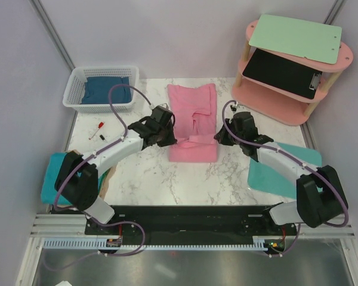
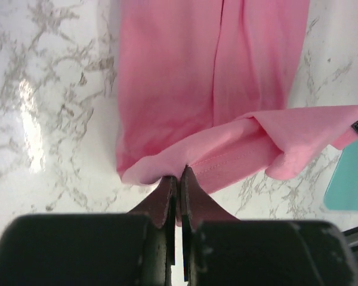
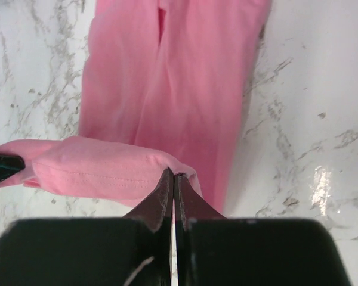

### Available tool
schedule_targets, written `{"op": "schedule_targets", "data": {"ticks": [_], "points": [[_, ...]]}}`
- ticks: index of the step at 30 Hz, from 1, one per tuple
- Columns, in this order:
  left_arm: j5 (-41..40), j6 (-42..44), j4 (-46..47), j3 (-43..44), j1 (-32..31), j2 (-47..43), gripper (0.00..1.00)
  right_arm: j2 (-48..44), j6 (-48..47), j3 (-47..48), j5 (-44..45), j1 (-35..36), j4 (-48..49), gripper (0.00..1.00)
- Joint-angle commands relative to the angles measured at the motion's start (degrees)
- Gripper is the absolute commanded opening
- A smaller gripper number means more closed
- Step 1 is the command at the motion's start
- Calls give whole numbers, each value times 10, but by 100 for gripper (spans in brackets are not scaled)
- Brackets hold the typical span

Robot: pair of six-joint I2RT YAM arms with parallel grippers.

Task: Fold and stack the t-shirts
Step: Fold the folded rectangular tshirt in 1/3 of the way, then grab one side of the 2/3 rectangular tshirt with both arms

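The pink t-shirt (image 1: 193, 119) lies lengthwise in the middle of the marble table, folded into a narrow strip. My left gripper (image 1: 175, 142) is shut on its near-left hem corner (image 2: 167, 170). My right gripper (image 1: 215, 139) is shut on its near-right hem corner (image 3: 179, 167). Both hold the hem lifted off the table, and it hangs as a band between them. A dark blue t-shirt (image 1: 105, 89) lies in the white basket (image 1: 74, 98) at the back left. A teal board lies on the table at the right, under my right arm.
A pink shelf (image 1: 298, 59) with a green clipboard and a black clipboard stands at the back right. A red marker (image 1: 96, 130) lies left of the shirt. A teal cloth (image 1: 53, 179) lies at the left edge under my left arm.
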Motion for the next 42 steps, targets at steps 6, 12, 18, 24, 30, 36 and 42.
{"op": "schedule_targets", "data": {"ticks": [6,12,18,24,30,36,42], "points": [[63,87,22,134,52,158,2,145,-16,73,-11,-51,99,0],[102,100,18,201,90,221,13,245,7,147,-39,-71,138,7],[109,114,18,231,113,206,100,222,52,122,-55,-89,251,80],[114,118,53,124,113,114,100,127,26,66,-31,-89,192,98],[158,84,136,-19,112,75,85,90,36,-10,-85,-90,140,92],[178,52,191,-98,110,72,82,66,60,-88,-103,-90,152,86],[189,45,209,-120,107,74,75,81,92,-128,-131,-89,187,75]]}}
